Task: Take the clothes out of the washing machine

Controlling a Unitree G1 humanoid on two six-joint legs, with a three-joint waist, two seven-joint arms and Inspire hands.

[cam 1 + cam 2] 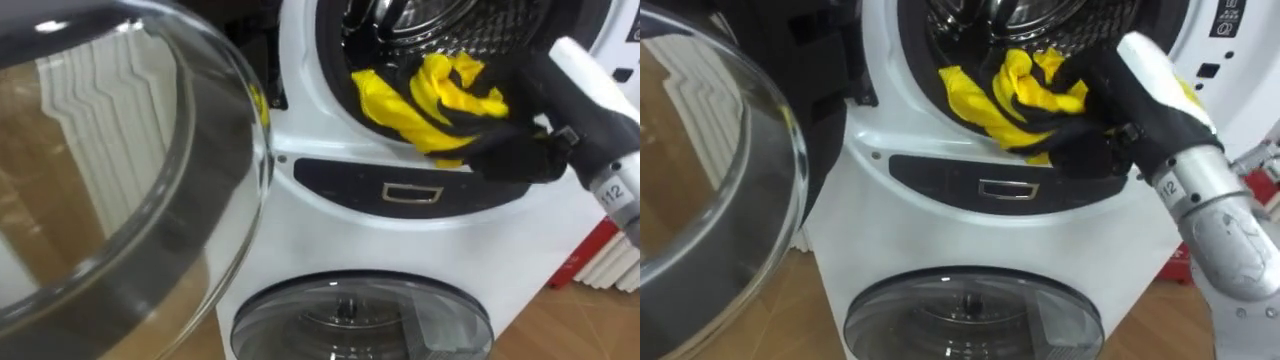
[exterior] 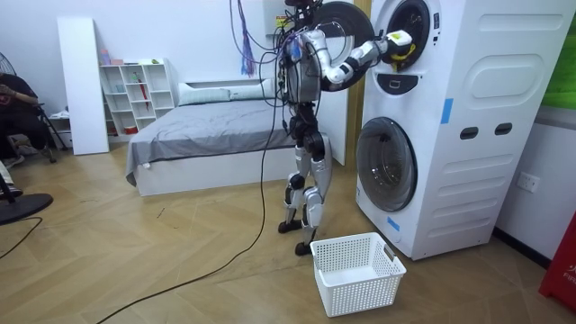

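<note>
A yellow garment with black parts [image 1: 415,100] [image 1: 1010,95] hangs over the front lip of the upper drum [image 1: 450,30] of the white stacked washing machine [image 2: 450,117]. My right hand [image 1: 515,155] [image 1: 1090,150] reaches in from the right and lies on the garment's right end at the lip, its dark fingers curled into the cloth. In the room view I stand upright, facing the machine, with that arm [image 2: 355,61] stretched up to the upper opening.
The upper round glass door [image 1: 150,160] stands swung open to my left, close to the camera. Below is the lower machine's shut glass door [image 1: 360,315]. A white laundry basket [image 2: 355,270] sits on the floor beside my feet. A bed [image 2: 207,126] stands behind me.
</note>
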